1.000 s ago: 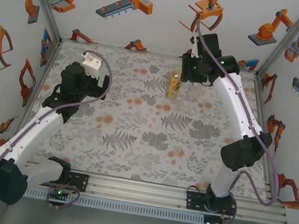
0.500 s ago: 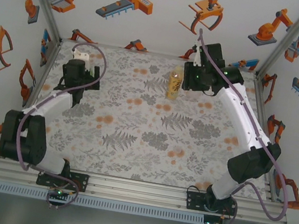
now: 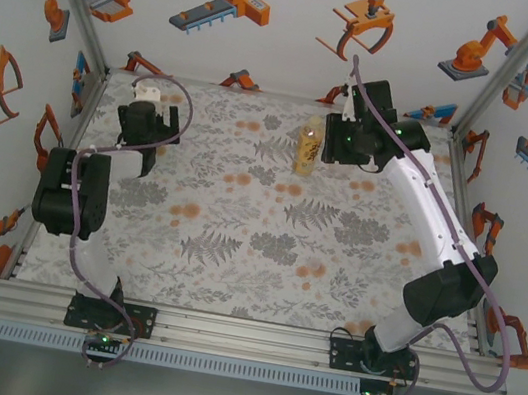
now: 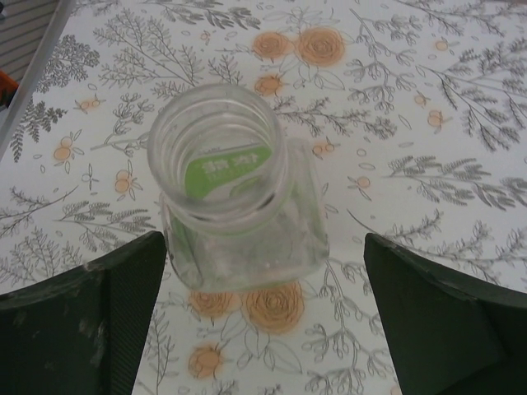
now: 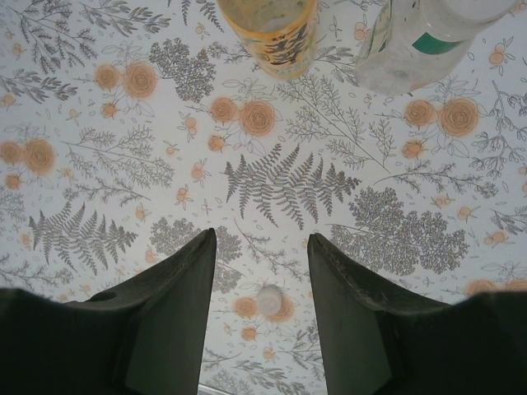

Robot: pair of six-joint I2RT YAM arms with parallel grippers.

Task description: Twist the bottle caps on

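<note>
Two arms are working at the table's (image 3: 256, 247) far end. Left arm is folding back tightly; the left gripper (image 4: 263, 247) is spreading wide, an uncapped clear bottle (image 4: 239, 206) standing between its fingers, touching neither. Right arm is stretching long; the right gripper (image 5: 261, 239) is hanging parted and empty, with an amber bottle (image 5: 268, 29) and a colourless bottle (image 5: 412, 41) ahead of its tips.

Glossy, smooth clear-plastic bottle (image 4: 239, 234) with green label; matt flower-printed table sheet (image 4: 445, 99); ribbed bare-metal front rail (image 3: 241, 334)

Three bottles (image 4: 235, 206) (image 5: 268, 29) (image 5: 416, 41), one white cap (image 5: 269, 300), two claws (image 4: 263, 240) (image 5: 262, 239)
</note>
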